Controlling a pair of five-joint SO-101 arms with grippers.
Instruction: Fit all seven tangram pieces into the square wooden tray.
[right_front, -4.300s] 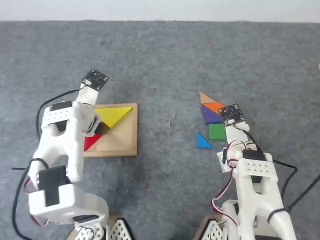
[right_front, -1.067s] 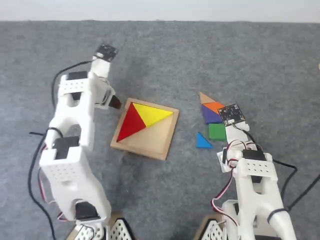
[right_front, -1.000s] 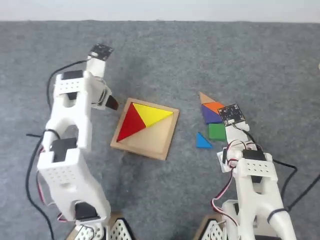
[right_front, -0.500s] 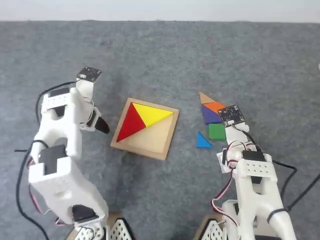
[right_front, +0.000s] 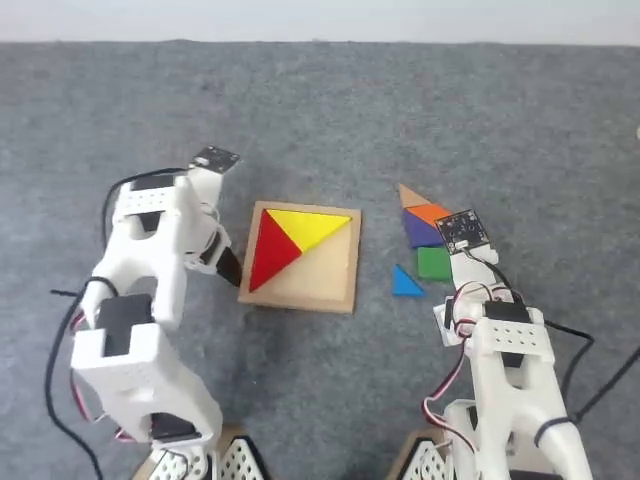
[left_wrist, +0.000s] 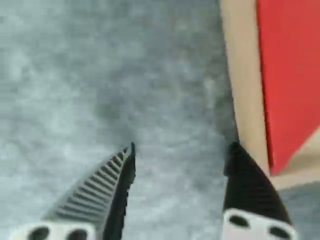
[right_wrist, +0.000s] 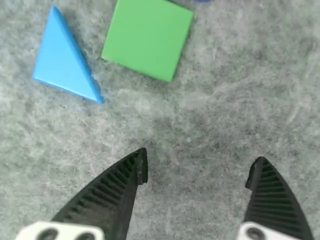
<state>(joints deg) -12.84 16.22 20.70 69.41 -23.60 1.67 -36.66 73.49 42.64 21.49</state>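
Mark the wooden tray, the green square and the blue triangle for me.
wooden tray (right_front: 315, 275), high view, bare wood of its floor.
green square (right_wrist: 147, 37), right wrist view, middle of its top face.
blue triangle (right_wrist: 62, 62), right wrist view, middle of its top face.

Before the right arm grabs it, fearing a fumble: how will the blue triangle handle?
The blue triangle looks rigid and thin, so probably light. Flat on the fuzzy grey mat, it likely offers little edge to pinch and won't roll.

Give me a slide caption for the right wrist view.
Right hand, open, hangs over the grey mat near a blue triangle and a green square, the two pieces lying apart.
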